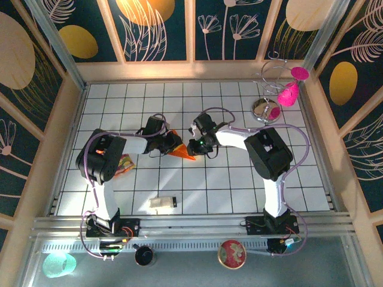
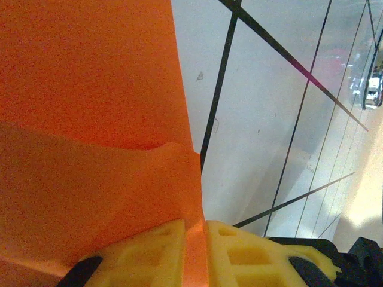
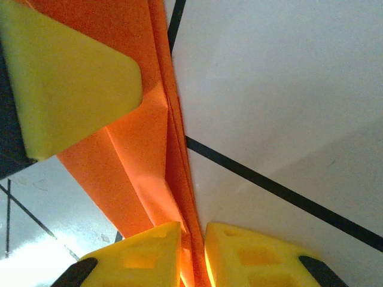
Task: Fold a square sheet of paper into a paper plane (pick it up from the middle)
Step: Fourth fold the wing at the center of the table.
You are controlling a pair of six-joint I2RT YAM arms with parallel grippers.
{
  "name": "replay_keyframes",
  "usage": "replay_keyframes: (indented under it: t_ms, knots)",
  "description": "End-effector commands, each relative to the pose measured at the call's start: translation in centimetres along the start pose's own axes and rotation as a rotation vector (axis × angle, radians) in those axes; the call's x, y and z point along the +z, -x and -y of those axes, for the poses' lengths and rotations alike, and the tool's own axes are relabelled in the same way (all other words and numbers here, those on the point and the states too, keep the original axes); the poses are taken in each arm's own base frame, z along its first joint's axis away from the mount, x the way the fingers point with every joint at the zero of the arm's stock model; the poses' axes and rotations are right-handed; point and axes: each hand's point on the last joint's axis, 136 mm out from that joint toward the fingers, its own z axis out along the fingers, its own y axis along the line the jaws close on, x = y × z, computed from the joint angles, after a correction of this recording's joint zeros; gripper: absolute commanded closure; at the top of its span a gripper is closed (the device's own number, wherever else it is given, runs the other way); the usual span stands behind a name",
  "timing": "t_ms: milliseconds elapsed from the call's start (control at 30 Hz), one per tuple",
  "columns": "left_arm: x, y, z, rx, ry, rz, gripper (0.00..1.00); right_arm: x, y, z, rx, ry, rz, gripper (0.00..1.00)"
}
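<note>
The orange sheet of paper (image 1: 181, 150) is folded into a narrow pointed paper-plane shape and held just above the tiled table between both grippers. My left gripper (image 1: 170, 143) is shut on it from the left. In the left wrist view, a strip of paper (image 2: 90, 89) is pinched between the yellow fingers, so the gripper (image 2: 195, 248) has a small gap. My right gripper (image 1: 195, 147) comes in from the right. In the right wrist view it (image 3: 192, 254) is shut on the stacked folded layers (image 3: 134, 161). The left gripper's yellow finger (image 3: 66, 78) presses on the paper at upper left.
A multicoloured crinkled wrapper (image 1: 125, 164) lies by the left arm. A small beige block (image 1: 161, 203) sits near the front edge. A metal spiral stand (image 1: 266, 107) with pink pieces (image 1: 288, 94) stands at back right. Wooden walls surround the table.
</note>
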Motion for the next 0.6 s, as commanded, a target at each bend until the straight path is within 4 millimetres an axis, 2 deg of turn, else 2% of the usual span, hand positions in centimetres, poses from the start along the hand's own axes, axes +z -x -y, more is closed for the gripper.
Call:
replay_keyframes:
  t_ms: [0,167,267,367,433,500,567]
  knots:
    - [0.0,0.2,-1.7,-0.043,0.061,0.025,0.83,4.1,-6.1,3.9,0.008,-0.169,-0.181,0.8]
    - [-0.1,0.0,-3.1,-0.078,0.096,0.033,0.83,4.4,-6.9,4.5,-0.002,-0.217,-0.201,0.81]
    - [-0.1,-0.1,-3.8,-0.088,0.117,0.034,0.83,4.0,-6.3,4.0,-0.006,-0.209,-0.182,0.81]
    - [0.0,-0.3,-4.0,-0.093,0.121,0.025,0.83,1.7,-3.0,1.2,-0.02,-0.111,-0.067,0.81]
    - [0.0,-0.3,-4.1,-0.087,0.12,0.021,0.83,-0.8,0.0,-1.1,-0.022,-0.037,0.048,0.79]
    - [0.0,-0.4,-4.1,-0.085,0.12,0.018,0.83,-3.3,2.4,-2.4,-0.024,0.008,0.148,0.76]
    - [0.0,-0.4,-4.0,-0.083,0.118,0.014,0.83,-5.1,3.8,-3.7,-0.039,0.056,0.21,0.76]
